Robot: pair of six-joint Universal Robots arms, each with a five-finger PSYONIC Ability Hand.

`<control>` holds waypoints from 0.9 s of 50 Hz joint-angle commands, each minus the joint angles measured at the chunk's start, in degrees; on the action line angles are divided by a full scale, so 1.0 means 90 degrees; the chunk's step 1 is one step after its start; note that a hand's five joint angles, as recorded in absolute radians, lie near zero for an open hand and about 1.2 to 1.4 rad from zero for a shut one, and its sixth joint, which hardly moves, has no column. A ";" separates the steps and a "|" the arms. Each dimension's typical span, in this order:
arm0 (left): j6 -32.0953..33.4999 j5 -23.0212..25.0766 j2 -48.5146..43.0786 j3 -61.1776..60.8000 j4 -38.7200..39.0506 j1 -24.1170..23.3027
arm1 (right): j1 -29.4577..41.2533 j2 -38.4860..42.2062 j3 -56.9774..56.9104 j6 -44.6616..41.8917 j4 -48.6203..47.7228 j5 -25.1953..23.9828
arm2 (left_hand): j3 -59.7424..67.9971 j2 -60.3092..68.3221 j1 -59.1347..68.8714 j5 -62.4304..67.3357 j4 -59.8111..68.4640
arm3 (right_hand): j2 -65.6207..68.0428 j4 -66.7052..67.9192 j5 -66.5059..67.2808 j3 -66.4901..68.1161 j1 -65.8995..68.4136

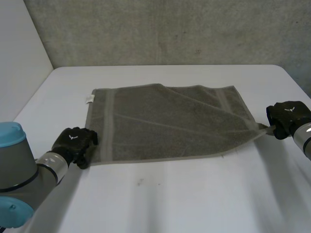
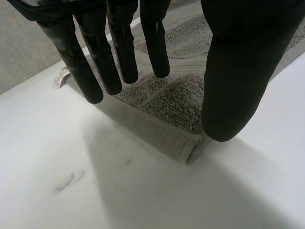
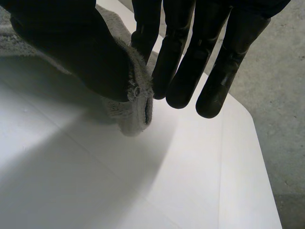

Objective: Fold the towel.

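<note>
The left hand [image 1: 74, 144] is found nearest, at the near left corner of the towel [image 1: 165, 124], which is spread out on the white counter [image 1: 170, 199] with its long side across the view. In the left wrist view the fingers [image 2: 121, 52] are held straight and well apart from the thumb [image 2: 228, 86], poised over the cloth. Nothing is gripped, and the thick hemmed corner is seen lying on the counter just below the thumb tip; whether it is touched cannot be told. A paler woven band is seen running across the towel near each short end. Further back, at the right side, the towel's corner is drawn out into a point and is held by the right hand [image 1: 286, 118]. In the right wrist view that corner is clamped between the thumb and the nearest finger, raised a little off the counter, while the other fingers are left straight beside it. A diagonal crease is seen running from the far edge down towards the held corner. At the far left corner a small white label [image 1: 89, 99] is attached, and behind the counter a grey wall [image 1: 170, 29] is seen.
</note>
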 commanded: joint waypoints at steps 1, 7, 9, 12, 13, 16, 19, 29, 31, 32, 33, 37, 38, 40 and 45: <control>0.0029 -0.0004 -0.0155 0.0066 -0.0008 -0.0001 | 0.0011 0.0006 0.0025 -0.0001 0.0000 -0.0003 | 0.0562 0.0560 0.0566 0.0555 0.0552 | 0.1439 0.1286 0.1430 0.1339 0.2743; 0.0127 0.0006 -0.0174 0.0106 0.0031 -0.0001 | 0.0011 0.0006 0.0015 -0.0011 0.0000 -0.0003 | 0.0562 0.0560 0.0566 0.0555 0.0552 | 0.1439 0.1286 0.1430 0.1339 0.2743; 0.0166 0.0006 -0.0203 0.0203 0.0119 -0.0001 | 0.0011 0.0016 0.0015 -0.0011 0.0000 -0.0003 | 0.0600 0.0597 0.0604 0.0592 0.0589 | 0.1439 0.1286 0.1430 0.1339 0.2743; 0.0176 0.0006 -0.0310 0.0300 0.0236 -0.0001 | 0.0011 0.0016 0.0015 -0.0011 -0.0010 -0.0003 | 0.0618 0.0616 0.0622 0.0611 0.0608 | 0.1439 0.1286 0.1430 0.1339 0.2743; 0.0176 0.0006 -0.0311 0.0301 0.0236 -0.0001 | 0.0011 0.0016 0.0025 -0.0011 -0.0010 -0.0003 | 0.0618 0.0616 0.0622 0.0611 0.0608 | 0.1439 0.1286 0.1430 0.1339 0.2743; 0.0176 -0.0004 -0.0437 0.0418 0.0275 -0.0001 | 0.0011 0.0016 0.0025 -0.0011 0.0000 -0.0003 | 0.0618 0.0616 0.0622 0.0611 0.0608 | 0.1439 0.1286 0.1430 0.1339 0.2743; 0.0176 -0.0004 -0.0555 0.0515 0.0285 -0.0001 | 0.0011 0.0016 0.0034 -0.0011 -0.0010 -0.0003 | 0.0618 0.0616 0.0622 0.0611 0.0608 | 0.1439 0.1286 0.1430 0.1339 0.2743; 0.0205 -0.0053 -0.0702 0.0701 0.0236 -0.0011 | 0.0011 0.0025 0.0034 -0.0050 0.0000 -0.0003 | 0.0618 0.0616 0.0622 0.0611 0.0608 | 0.1439 0.1286 0.1430 0.1339 0.2743; 0.0263 -0.0043 -0.0546 0.0585 0.0227 -0.0020 | 0.0011 0.0025 0.0044 -0.0059 0.0000 -0.0003 | 0.0581 0.0579 0.0585 0.0574 0.0571 | 0.1439 0.1286 0.1430 0.1339 0.2743; 0.0264 -0.0043 -0.0545 0.0584 0.0227 -0.0020 | 0.0011 0.0025 0.0044 -0.0069 0.0000 -0.0003 | 0.0581 0.0579 0.0585 0.0574 0.0571 | 0.1439 0.1286 0.1430 0.1339 0.2743; 0.0273 -0.0033 -0.0410 0.0516 0.0178 -0.0030 | 0.0011 0.0025 0.0044 -0.0069 0.0000 -0.0003 | 0.0507 0.0505 0.0511 0.0500 0.0497 | 0.1439 0.1286 0.1430 0.1339 0.2743; 0.0273 -0.0014 -0.0106 0.0281 0.0031 -0.0020 | 0.0001 0.0025 0.0035 -0.0099 -0.0010 -0.0003 | 0.0151 0.0149 0.0155 0.0144 0.0141 | 0.1439 0.1286 0.1430 0.1339 0.2743; 0.0273 -0.0023 -0.0019 0.0223 -0.0056 -0.0020 | 0.0001 0.0025 0.0034 -0.0099 -0.0010 -0.0003 | -0.0071 -0.0073 -0.0067 -0.0078 -0.0081 | 0.1439 0.1286 0.1430 0.1339 0.2743; 0.0273 -0.0023 0.0040 0.0174 -0.0135 -0.0020 | 0.0001 0.0025 0.0034 -0.0099 -0.0010 -0.0003 | -0.0129 -0.0131 -0.0125 -0.0137 -0.0139 | 0.1439 0.1286 0.1430 0.1339 0.2743; 0.0273 -0.0043 0.0021 0.0086 -0.0164 -0.0020 | 0.0011 0.0055 0.0044 -0.0137 -0.0010 0.0007 | -0.0111 -0.0113 -0.0106 -0.0118 -0.0121 | 0.1439 0.1286 0.1430 0.1339 0.2743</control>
